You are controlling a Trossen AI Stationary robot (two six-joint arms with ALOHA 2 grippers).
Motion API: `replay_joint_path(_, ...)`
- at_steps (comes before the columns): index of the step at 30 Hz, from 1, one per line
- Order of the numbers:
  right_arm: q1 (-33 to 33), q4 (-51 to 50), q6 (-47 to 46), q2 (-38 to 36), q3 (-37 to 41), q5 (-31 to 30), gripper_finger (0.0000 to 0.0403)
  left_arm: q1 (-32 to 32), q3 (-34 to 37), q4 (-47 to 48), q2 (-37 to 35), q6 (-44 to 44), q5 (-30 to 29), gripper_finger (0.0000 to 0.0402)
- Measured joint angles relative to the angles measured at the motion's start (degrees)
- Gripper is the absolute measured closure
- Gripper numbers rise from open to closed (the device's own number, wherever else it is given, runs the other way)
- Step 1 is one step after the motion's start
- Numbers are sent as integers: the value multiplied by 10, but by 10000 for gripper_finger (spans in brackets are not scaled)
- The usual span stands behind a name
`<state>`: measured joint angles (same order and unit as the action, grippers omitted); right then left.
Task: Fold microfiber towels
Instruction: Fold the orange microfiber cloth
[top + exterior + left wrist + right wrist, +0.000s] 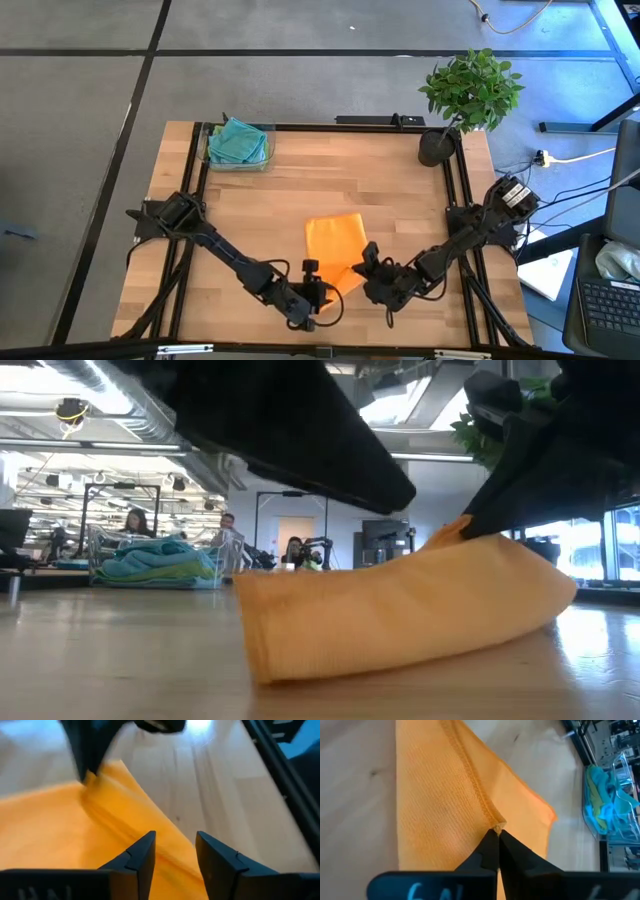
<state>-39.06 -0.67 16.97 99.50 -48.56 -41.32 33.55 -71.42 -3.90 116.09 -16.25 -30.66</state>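
An orange microfiber towel [335, 242] lies folded on the wooden table near its front middle; the low view shows it as a thick fold [390, 615]. My right gripper [364, 262] is shut on the towel's near right part [492, 837]. My left gripper [322, 284] stands open at the towel's near edge, its fingers [145, 857] apart over the cloth [60, 835], and I cannot tell whether they touch it. More towels, teal and light blue, are piled in a clear bin [238, 145] at the far left. My right gripper pinches the orange towel's stitched hem [495, 824] between its two fingertips, at a raised point of the edge. The fingers slant down from the table's near right. That end [462, 530] is lifted, and the rest of the towel lies on the table.
The clear bin [160, 565] of towels stands at the far left corner, and a potted plant [468, 95] at the far right corner. A black frame [455, 190] runs along the table's sides. Bare wood lies left and right of the orange towel.
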Motion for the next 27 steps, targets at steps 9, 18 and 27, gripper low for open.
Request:
replay_joint_path(9,1,-1,-3,0,0,-2,391,-36,0,47,-3,-91,158,210)
replay_joint_path(18,-1,-7,14,0,1,-2,386,-40,1,105,-26,-104,152,202)
replay_joint_path(27,-16,-10,30,0,1,-12,398,-57,1,108,-26,-233,234,197)
